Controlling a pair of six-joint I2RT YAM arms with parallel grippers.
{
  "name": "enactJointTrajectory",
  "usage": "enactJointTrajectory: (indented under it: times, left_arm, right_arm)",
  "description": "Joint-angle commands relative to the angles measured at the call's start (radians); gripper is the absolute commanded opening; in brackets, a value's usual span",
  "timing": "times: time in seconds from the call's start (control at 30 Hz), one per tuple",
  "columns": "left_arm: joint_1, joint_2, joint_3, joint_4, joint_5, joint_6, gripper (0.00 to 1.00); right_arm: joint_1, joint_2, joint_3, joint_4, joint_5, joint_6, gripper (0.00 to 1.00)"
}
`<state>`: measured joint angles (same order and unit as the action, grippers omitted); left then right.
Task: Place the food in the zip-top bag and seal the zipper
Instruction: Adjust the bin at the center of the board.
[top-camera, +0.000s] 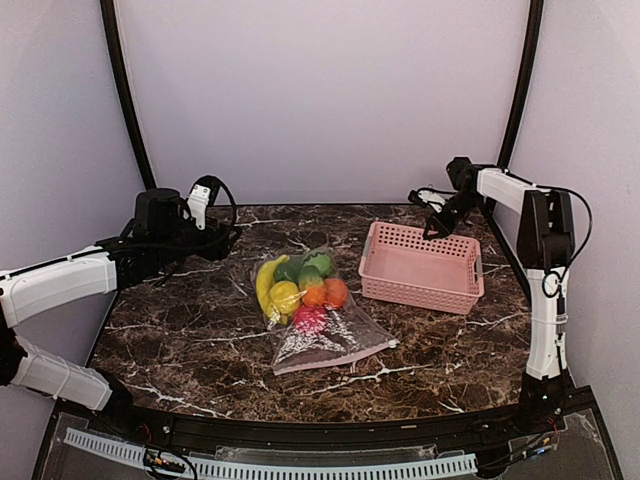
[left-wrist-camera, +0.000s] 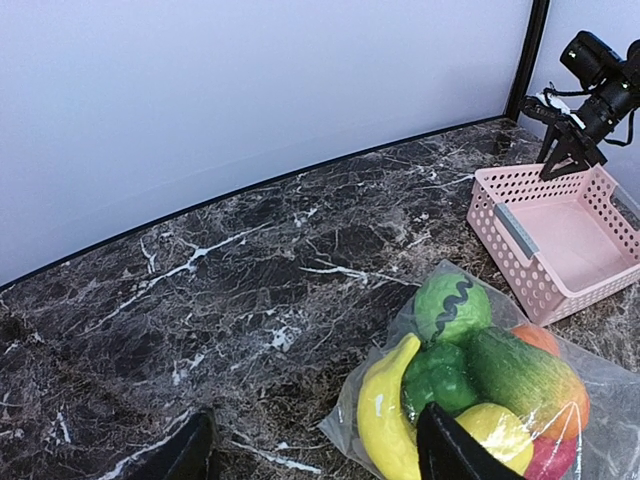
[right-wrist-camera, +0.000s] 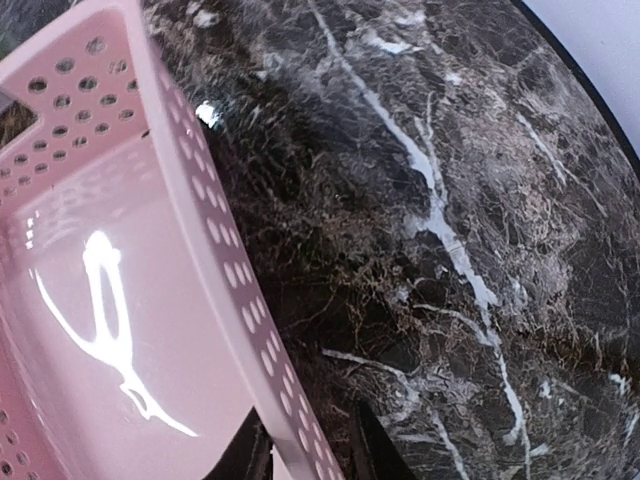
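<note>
The zip-top bag (top-camera: 325, 335) lies at the table's middle, its pinkish zipper (top-camera: 335, 358) along the near edge. The food sits inside at the far end: banana (top-camera: 265, 285), lemon (top-camera: 284, 297), orange (top-camera: 315, 294), red fruit (top-camera: 336, 291) and green pieces (top-camera: 318, 263). In the left wrist view a striped green ball (left-wrist-camera: 452, 308), banana (left-wrist-camera: 385, 410) and mango-like piece (left-wrist-camera: 520, 375) show through the plastic. My left gripper (left-wrist-camera: 320, 455) hangs open to the bag's far left, holding nothing. My right gripper (right-wrist-camera: 305, 440) is closed narrow astride the pink basket's wall (right-wrist-camera: 215, 260).
The pink slotted basket (top-camera: 470, 272) stands right of the bag with nothing inside it. My right arm (top-camera: 545, 230) reaches over its far right corner. Black frame posts rise at the back corners of the marble table (top-camera: 190, 340).
</note>
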<state>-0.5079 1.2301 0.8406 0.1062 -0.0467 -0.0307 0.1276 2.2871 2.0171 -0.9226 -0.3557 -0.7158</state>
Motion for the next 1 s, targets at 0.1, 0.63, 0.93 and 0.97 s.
enactJointTrajectory:
  times: [0.1, 0.63, 0.93, 0.97]
  left_arm:
    - [0.003, -0.013, 0.005, 0.022, 0.043, -0.004, 0.66]
    - [0.002, -0.011, 0.025, -0.012, 0.029, -0.098, 0.65]
    - [0.002, -0.012, 0.047, -0.05, -0.005, -0.086, 0.7]
    - [0.002, -0.02, 0.049, -0.053, -0.014, -0.081, 0.72]
  right_arm:
    - [-0.053, -0.075, -0.085, -0.022, 0.012, 0.055, 0.11]
    - [-0.158, -0.395, -0.558, 0.091, 0.017, 0.492, 0.26]
    - [-0.164, -0.617, -0.514, 0.063, -0.053, 0.427, 0.64]
    - [-0.164, -0.651, -0.511, 0.078, -0.089, 0.419, 0.7]
